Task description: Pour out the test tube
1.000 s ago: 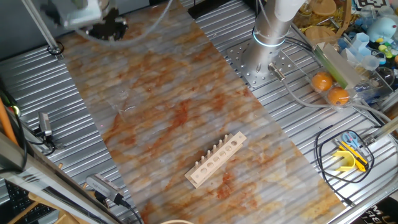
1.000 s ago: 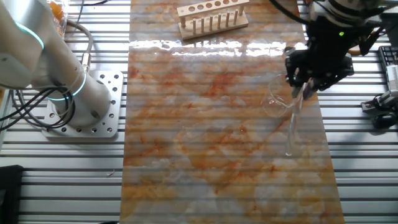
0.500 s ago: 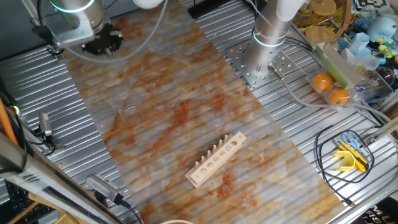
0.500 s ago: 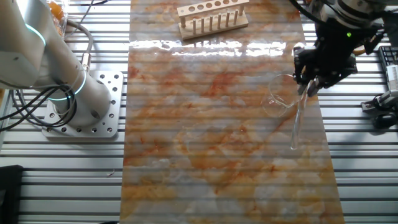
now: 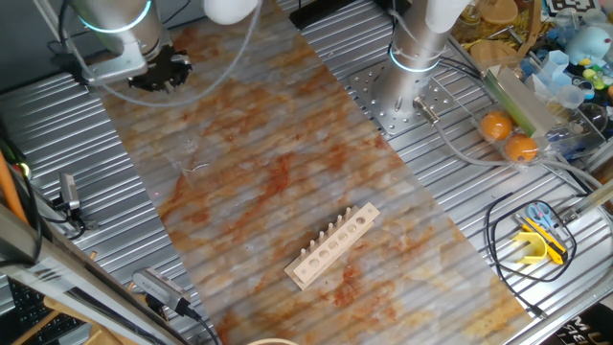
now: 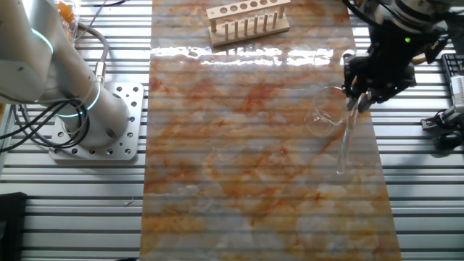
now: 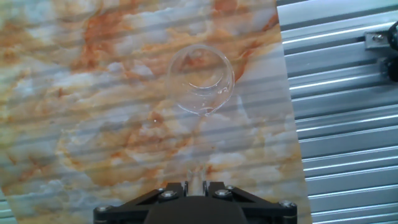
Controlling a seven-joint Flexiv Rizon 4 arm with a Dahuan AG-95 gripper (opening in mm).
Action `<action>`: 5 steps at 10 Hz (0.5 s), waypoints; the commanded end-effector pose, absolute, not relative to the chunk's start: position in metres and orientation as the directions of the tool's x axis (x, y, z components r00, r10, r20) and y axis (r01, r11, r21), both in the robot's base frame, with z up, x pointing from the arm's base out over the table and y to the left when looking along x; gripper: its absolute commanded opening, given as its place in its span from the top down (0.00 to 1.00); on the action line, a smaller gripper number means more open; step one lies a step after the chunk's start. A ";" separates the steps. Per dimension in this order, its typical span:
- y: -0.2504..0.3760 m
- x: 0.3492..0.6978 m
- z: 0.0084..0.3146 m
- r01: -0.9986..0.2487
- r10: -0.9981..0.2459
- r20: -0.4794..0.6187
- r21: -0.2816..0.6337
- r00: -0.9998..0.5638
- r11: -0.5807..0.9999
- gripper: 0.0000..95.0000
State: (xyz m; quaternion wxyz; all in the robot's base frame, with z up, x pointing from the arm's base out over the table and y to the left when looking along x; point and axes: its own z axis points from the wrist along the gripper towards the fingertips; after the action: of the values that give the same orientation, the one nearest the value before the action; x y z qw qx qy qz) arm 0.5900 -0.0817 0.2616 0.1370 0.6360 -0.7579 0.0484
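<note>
Fingers of the gripper [image 6: 357,101] were closed tight on the upper end of the test tube [image 6: 346,142], with only the tube's thin width left between them. In the hand view the two dark finger bases met at the bottom edge of the frame, and the tube [image 7: 194,177] ran forward out of the narrow slot between them, pale and hard to make out. From the other fixed view, the tube hung down from the fingertips, tilted slightly, its lower end above the mat (whether that end touched the mat could not be told).

Just ahead of the fingers, beyond the tube's far end, stood the clear glass beaker [image 7: 201,79], seen from above as a round rim. In the other fixed view the beaker [image 6: 324,114] sat just beside the fingers and slightly below them, close to the tube's upper part. It rested on the marbled orange and white mat [image 6: 239,159].

Farther out, well apart from the fingers at the far end of the mat, lay the pale wooden rack [image 6: 247,19], with no tube in it. Beyond the mat's edge was the ridged metal table [image 7: 348,112].

Judging from this, the grasp and lift were done and the tube was being carried to the beaker; pouring had not begun. The next move likely called for bringing the tube's open end over the beaker's rim, then tipping the wrist slowly so the contents fell inside rather than onto the mat.
</note>
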 end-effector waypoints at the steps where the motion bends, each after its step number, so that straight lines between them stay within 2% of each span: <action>1: -0.081 0.593 0.263 -0.964 -0.957 0.212 0.131 -0.199 0.230 1.00; 5: -0.084 0.601 0.251 -0.961 -0.960 0.225 0.180 -0.166 0.209 1.00</action>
State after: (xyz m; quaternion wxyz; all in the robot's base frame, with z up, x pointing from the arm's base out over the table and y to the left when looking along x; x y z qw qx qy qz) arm 0.5992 -0.0844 0.2489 0.1346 0.6183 -0.7743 0.0048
